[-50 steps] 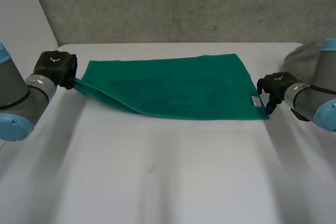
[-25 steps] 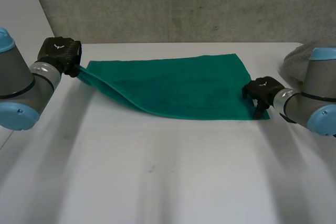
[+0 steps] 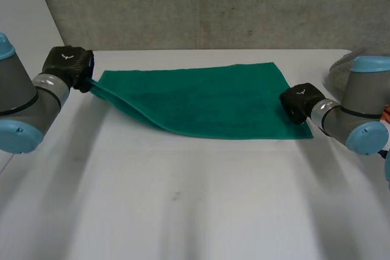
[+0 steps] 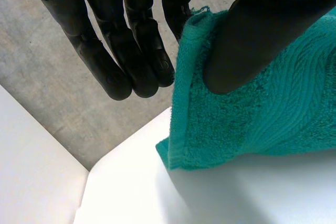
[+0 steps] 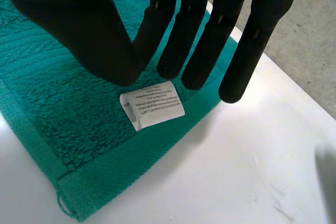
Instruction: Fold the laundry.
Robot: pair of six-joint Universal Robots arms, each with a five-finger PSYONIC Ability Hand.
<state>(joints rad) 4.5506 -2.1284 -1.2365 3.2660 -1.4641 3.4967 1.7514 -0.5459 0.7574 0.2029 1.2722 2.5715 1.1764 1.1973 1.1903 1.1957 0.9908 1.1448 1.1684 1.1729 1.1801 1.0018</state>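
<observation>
A green towel lies spread across the far half of the white table. My left hand holds the towel's left corner well above the table. In the left wrist view that corner is pinched between the thumb and the straight fingers. My right hand sits over the towel's near right corner. In the right wrist view its thumb is drawn in against its fingers just above a white label. The towel lies flat beneath, with no cloth between them.
A grey cloth heap lies at the table's far right, behind my right arm. A concrete wall stands behind the table. The near half of the table is bare white surface.
My right hand has moved left onto the towel's near right corner, and its thumb and fingers have closed together. The left hand has kept its grip and shifted slightly away.
</observation>
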